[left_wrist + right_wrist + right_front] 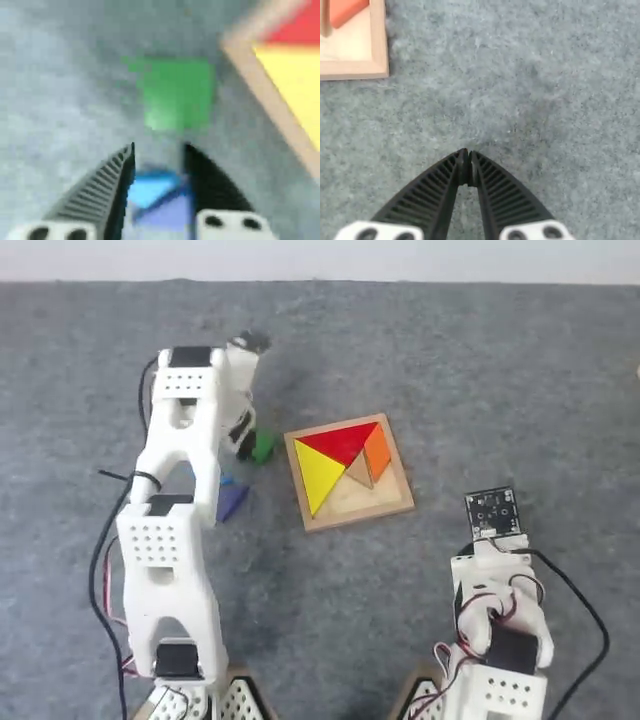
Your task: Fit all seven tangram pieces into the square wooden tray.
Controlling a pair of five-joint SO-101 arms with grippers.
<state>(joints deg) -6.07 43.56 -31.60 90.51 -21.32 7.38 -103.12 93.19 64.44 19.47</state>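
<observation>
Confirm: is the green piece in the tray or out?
Out. The green piece lies on the carpet beside the tray's outer edge, in front of the left gripper.

Soft, even light falls from above, with no glare on the grey cloth [500,360]. In the high view the arms cast only faint shadows close beneath them. Just ahead of the left gripper [158,146], the green piece [175,92] is smeared, perhaps too near for focus, and so is the tray [260,80] rim beside it. Ahead of the right gripper [468,152], the cloth's weave reads crisp.
</observation>
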